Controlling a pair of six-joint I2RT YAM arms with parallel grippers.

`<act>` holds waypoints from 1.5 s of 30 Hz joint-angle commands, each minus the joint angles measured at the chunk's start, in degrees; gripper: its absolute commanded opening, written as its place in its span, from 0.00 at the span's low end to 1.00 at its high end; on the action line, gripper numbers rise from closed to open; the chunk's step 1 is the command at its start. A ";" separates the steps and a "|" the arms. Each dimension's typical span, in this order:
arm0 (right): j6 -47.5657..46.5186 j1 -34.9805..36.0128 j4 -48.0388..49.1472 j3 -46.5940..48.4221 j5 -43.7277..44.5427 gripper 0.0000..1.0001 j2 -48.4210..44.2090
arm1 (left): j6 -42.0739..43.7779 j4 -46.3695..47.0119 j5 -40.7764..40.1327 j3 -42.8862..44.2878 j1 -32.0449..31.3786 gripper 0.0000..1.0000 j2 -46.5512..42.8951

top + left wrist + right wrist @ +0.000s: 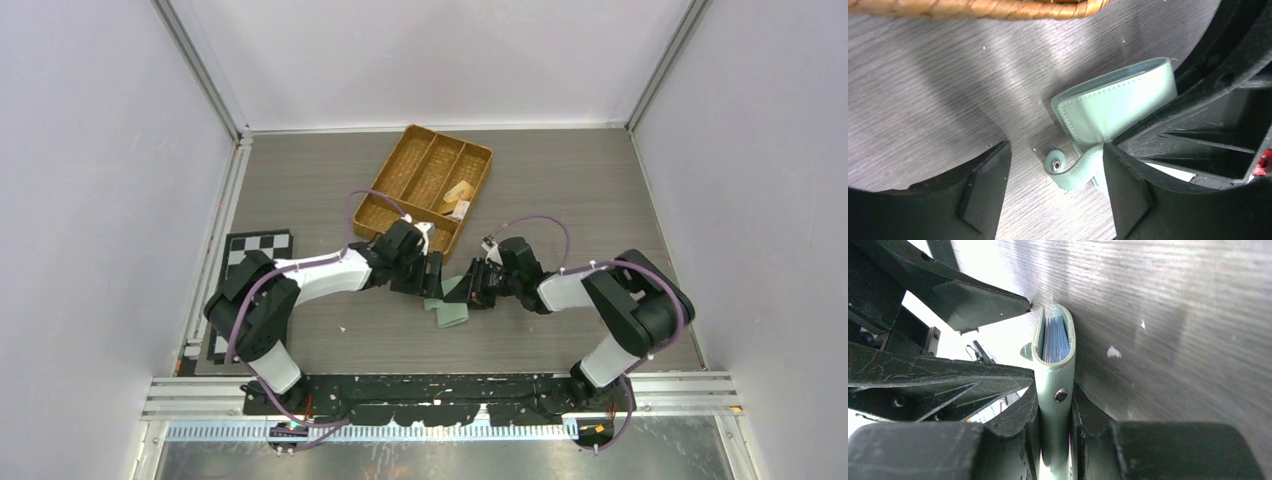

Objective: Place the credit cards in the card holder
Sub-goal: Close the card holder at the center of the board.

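One green wallet point(1118, 107) sits near the middle of the table point(580, 190), folded, with its snap strap point(1068, 170) curling loose. Light blue plastic sleeves show edge-on inside the fold, but how many cannot be told. The right gripper point(1054, 390) is clamped on the wallet's two sides. The left gripper point(1055, 150) is just beside it, jaws apart, with the strap lying between them and nothing gripped. One woven tray point(383, 168) lies close behind.
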 commanded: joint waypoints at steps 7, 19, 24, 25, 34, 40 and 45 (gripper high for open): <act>-17.65 1.05 -48.32 12.60 22.53 0.01 -19.43 | 4.31 -7.59 -5.27 -0.64 0.46 0.79 -12.20; -17.75 1.27 -79.04 24.57 47.38 0.01 -26.58 | 8.78 -10.87 -2.43 -1.79 4.89 0.83 -19.90; -11.90 2.56 -86.56 26.18 55.85 0.01 -28.25 | 8.18 -8.94 3.68 -4.41 9.92 0.83 -21.67; -10.73 3.09 -87.53 26.23 57.69 0.01 -27.23 | 8.01 -7.40 4.86 -4.95 10.05 0.83 -21.92; -4.35 15.11 -91.80 34.96 66.67 0.03 -10.60 | 9.76 -7.37 0.49 -6.49 10.04 0.84 -24.64; -3.39 20.08 -90.38 40.49 67.85 0.11 -0.36 | 10.12 -7.63 0.03 -6.41 10.06 0.85 -24.98; -4.19 22.81 -86.43 44.46 65.55 0.22 7.52 | 10.25 -7.89 -0.17 -6.50 10.02 0.85 -25.01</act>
